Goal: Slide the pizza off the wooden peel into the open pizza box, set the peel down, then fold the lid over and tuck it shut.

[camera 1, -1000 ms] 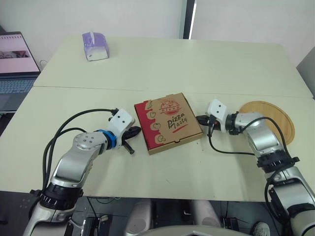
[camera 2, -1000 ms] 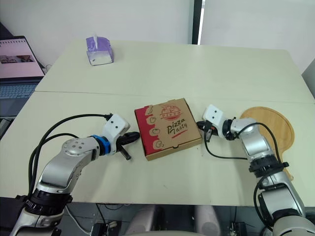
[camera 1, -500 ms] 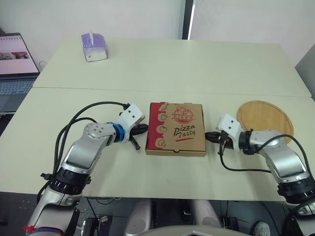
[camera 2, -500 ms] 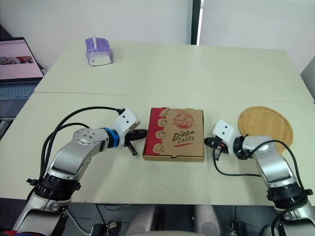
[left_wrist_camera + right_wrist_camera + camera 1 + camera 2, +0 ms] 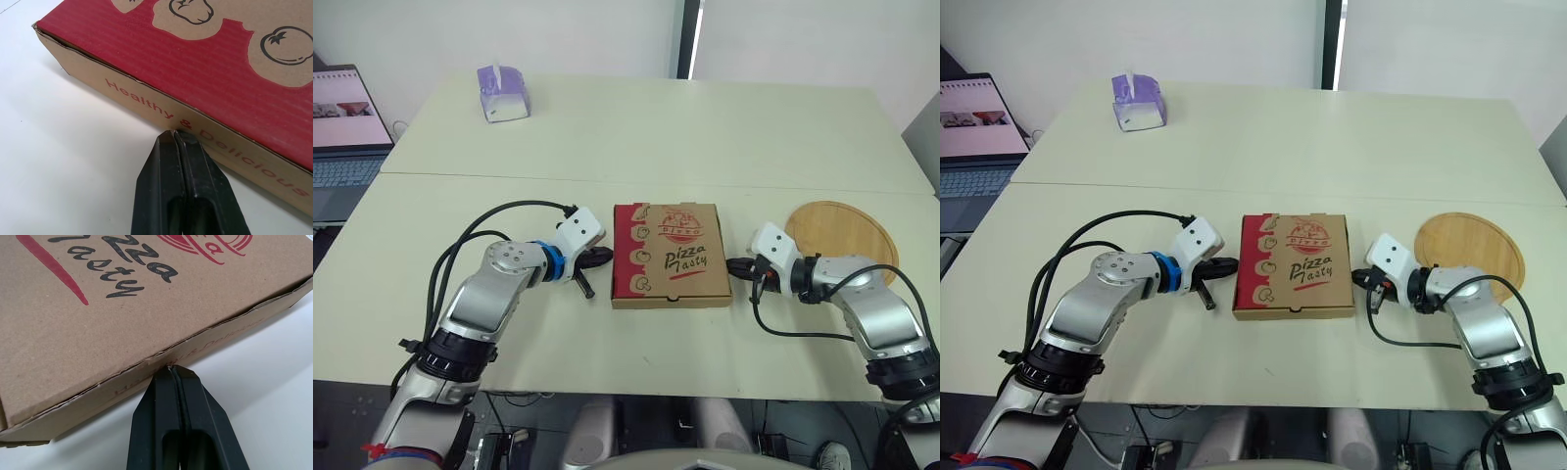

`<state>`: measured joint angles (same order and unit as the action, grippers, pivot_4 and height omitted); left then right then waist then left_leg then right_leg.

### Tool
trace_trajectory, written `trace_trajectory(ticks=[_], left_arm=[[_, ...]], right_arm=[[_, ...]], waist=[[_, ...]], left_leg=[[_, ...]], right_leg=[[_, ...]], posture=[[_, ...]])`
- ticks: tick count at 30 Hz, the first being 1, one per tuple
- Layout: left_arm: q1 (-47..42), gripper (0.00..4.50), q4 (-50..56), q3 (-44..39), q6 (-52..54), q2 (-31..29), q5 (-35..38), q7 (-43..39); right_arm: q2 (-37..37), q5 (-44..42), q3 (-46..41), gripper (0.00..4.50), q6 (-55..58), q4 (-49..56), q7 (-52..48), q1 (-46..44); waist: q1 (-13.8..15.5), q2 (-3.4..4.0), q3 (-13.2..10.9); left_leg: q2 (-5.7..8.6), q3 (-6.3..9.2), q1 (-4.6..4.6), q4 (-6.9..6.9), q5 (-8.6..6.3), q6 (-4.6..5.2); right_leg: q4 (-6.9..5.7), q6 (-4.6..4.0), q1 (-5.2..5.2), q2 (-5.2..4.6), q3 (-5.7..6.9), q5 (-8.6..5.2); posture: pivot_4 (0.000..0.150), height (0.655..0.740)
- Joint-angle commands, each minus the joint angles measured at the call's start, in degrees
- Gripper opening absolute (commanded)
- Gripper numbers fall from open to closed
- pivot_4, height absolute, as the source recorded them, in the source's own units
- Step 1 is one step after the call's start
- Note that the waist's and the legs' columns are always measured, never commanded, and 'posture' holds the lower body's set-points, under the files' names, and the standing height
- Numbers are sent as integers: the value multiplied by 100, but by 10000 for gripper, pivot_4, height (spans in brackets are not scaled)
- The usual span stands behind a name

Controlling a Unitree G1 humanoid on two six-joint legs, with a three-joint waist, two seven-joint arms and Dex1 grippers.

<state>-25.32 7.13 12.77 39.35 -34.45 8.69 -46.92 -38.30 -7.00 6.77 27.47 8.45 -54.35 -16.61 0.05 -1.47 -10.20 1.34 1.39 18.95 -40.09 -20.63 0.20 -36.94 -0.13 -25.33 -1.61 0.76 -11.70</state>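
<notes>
Pizza box point(image 5: 671, 255) lies flat with its lid closed, midway along the table's point(image 5: 705, 137) front edge. I see the left end effector point(image 5: 174, 134) with fingers pressed together, holding nothing, tip at the box's brown left wall. The right end effector point(image 5: 169, 369) is likewise closed and empty, tip at the box's right wall. I cannot confirm contact on either side. The wooden peel point(image 5: 842, 235) lies flat near the table's right edge. A tissue box point(image 5: 501, 93) stands at the far left corner.
</notes>
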Motion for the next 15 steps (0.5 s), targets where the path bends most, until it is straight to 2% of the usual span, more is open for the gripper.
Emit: trace_trajectory(ticks=[1,3,4,7,9,13,15], left_arm=[[32,0,133,-23,-320,-14,68,-160],[203,0,47,-416,-948,-300,79,-254],[305,0,15,-757,-1225,-400,225,-327],[569,5296,-183,-1685,-1357,-855,737,-716],[755,12355,-305,-2060,-1385,-1182,1030,-1101],[715,23107,-580,-2877,-1185,-1409,1664,-1359],[870,29425,-998,-3394,-1328,-1582,1743,-1395]], right_arm=[[-66,-78,-47,467,-317,-18,-100,-140],[-346,22,-308,467,-893,-326,-164,-102],[-536,21,-485,2044,-1240,-531,-264,-85],[-908,-598,-1158,8474,-1576,-798,-705,-228],[-989,-1165,-1548,16522,-1337,-647,-919,-333],[-1357,-1686,-2069,28488,-639,-271,-993,-286],[-1781,-1593,-2855,35425,-776,-885,-967,43]], waist=[[-1,0,0],[-3,0,0],[-3,1,-2],[-3,-2,-6],[-31,1,-5],[-16,2,-5],[27,0,-5]], left_leg=[[0,0,0,0,0,0],[0,0,0,0,0,0],[0,-1,1,0,0,0],[-2,-4,6,1,0,0],[-8,-6,2,5,0,0],[-10,-3,-4,3,-12,21],[-10,-1,-3,2,-13,23]], right_leg=[[0,0,0,0,0,0],[0,0,0,0,0,0],[1,0,-2,0,0,0],[4,0,-8,0,0,0],[3,-1,-8,5,0,0],[2,-2,-1,6,2,-1],[5,-1,1,6,3,-1]], posture=[[1500,7400],[1500,7400],[1500,7400],[1500,7400],[1500,7400],[1500,7400],[1500,7400]])
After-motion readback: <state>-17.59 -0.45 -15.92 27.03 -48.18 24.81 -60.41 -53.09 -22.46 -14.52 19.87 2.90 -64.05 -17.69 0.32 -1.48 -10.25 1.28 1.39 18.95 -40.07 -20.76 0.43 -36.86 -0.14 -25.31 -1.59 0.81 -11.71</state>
